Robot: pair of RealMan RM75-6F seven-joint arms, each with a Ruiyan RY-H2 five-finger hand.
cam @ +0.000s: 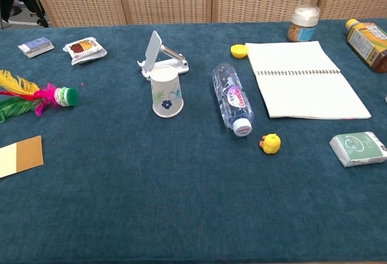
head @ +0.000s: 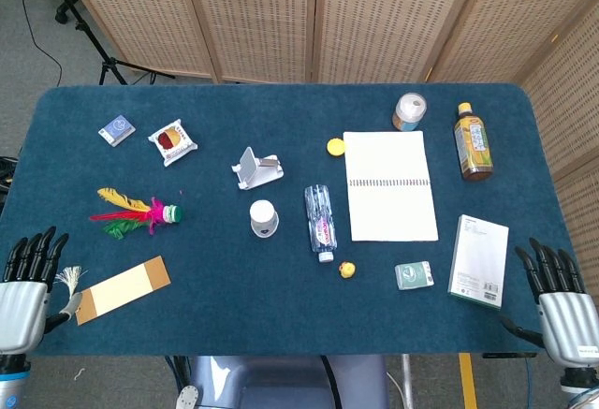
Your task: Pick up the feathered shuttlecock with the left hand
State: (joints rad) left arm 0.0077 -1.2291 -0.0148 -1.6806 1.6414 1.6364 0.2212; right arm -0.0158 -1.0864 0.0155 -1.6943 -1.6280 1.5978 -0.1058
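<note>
The feathered shuttlecock (head: 136,213) lies on the blue table at the left, with yellow, red, green and pink feathers and a green-white base pointing right; the chest view shows this shuttlecock (cam: 37,96) at the left edge. My left hand (head: 24,290) hovers at the table's near-left corner, fingers spread and empty, well below and left of the shuttlecock. Off the near-right corner, my right hand (head: 562,308) is likewise spread and holds nothing. Neither hand appears in the chest view.
A tan bookmark with a tassel (head: 120,289) lies between my left hand and the shuttlecock. A paper cup (head: 263,217), water bottle (head: 320,219), phone stand (head: 255,168), notebook (head: 389,185), snack packet (head: 172,141) and white box (head: 478,260) are spread over the table.
</note>
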